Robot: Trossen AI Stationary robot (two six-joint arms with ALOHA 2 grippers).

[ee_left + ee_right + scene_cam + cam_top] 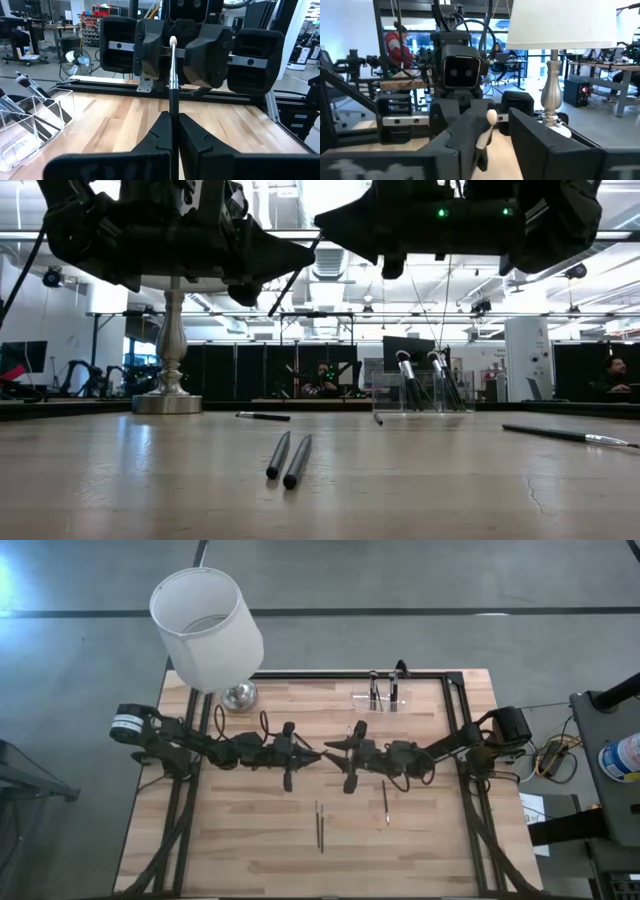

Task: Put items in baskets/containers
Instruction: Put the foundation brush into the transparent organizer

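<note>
My left gripper [172, 119] is shut on a thin dark brush [173, 75] with a silver collar and a pale tip, high above the table's middle [316, 754]. My right gripper [496, 131] faces it, open, one finger on either side of the brush's pale tip [490, 118]. It also shows in the high view [331, 747]. The clear holder [378, 698] stands at the far side with a few brushes upright in it. Two dark sticks [319, 827] and one more stick [385, 802] lie flat on the near half of the table. My left gripper pinches the brush's dark handle [173, 107] between its two fingers. The fingers are level and come from the table's left. The brush slants up between them and sticks out ahead toward my right gripper. It is steeply tilted and lifted clear of the table.
A lamp with a big white shade [205, 625] stands on its metal base [238, 695] at the far left. A black frame rail [350, 674] runs along the far edge. More sticks lie on the table in the low view [263, 416], [565, 435]. People sit in the room beyond.
</note>
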